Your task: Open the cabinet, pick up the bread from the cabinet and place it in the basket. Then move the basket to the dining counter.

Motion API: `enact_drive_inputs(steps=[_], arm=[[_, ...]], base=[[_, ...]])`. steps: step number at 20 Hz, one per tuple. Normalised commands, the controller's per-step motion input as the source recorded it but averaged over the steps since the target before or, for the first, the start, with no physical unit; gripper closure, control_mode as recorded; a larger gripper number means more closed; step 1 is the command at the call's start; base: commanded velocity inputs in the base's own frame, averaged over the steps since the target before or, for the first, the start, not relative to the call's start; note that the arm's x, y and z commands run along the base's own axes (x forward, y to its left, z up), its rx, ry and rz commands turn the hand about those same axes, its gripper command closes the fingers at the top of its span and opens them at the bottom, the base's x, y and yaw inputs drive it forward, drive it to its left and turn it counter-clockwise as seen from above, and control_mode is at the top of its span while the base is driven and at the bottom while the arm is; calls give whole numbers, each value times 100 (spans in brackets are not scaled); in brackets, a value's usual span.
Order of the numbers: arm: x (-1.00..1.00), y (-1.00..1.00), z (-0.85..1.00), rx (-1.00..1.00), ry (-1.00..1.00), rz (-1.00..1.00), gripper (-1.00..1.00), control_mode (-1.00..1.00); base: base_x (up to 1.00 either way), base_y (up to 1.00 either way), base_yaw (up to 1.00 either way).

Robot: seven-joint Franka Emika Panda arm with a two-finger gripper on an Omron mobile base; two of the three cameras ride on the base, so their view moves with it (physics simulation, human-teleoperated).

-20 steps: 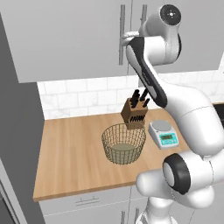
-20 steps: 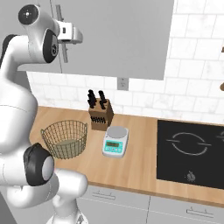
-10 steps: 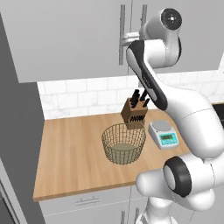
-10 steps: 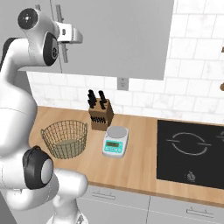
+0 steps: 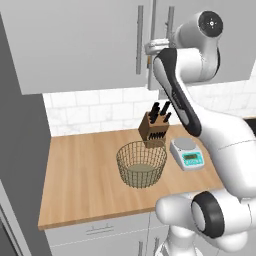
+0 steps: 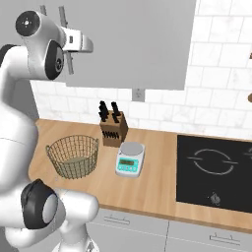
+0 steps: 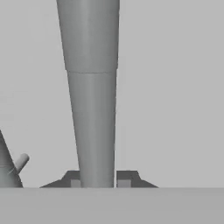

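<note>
The jaws have snapped in over the last second, and the arm itself has drawn back a little from its high reach. In the hand view the gripper (image 7: 97, 181) is clenched on a vertical metal bar handle (image 7: 92, 96), each dark finger tip (image 7: 124, 178) tight against a side of it. That handle belongs to the cabinet (image 5: 75, 45), and the right grey door is slightly open, the left still closed. In the left base view the hand (image 5: 155, 49) sits right at the seam between the doors, up at handle height. A second bar handle (image 7: 6, 168) pokes in at the lower left of the hand view.

The bread is still in the cabinet.

Down on the bench (image 5: 80, 175), the basket (image 5: 141, 164) stands upright near the middle, closer to the front edge than the back, showing its beige base through the wire. Just behind it, towards the tiled back edge, stands the knife block (image 5: 154, 129), black handles tilted up. To the right of the basket, close but apart, lies the small kitchen scale (image 5: 186, 151). In the right base view the black cooktop (image 6: 216, 172) is set into the bench well beyond the scale.
</note>
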Motion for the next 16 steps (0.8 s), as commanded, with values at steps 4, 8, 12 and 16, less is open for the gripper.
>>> enact_drive_inputs(steps=[4,8,12,16], arm=[[-100,-100,4,12,-3,19,100,-100],[-100,-99,1,4,0,18,100,-100],[-100,-100,0,7,0,6,100,-100],[-100,-100,0,4,0,5,100,-100]], base=[[0,0,0],[0,0,0],[0,0,0],[0,0,0]])
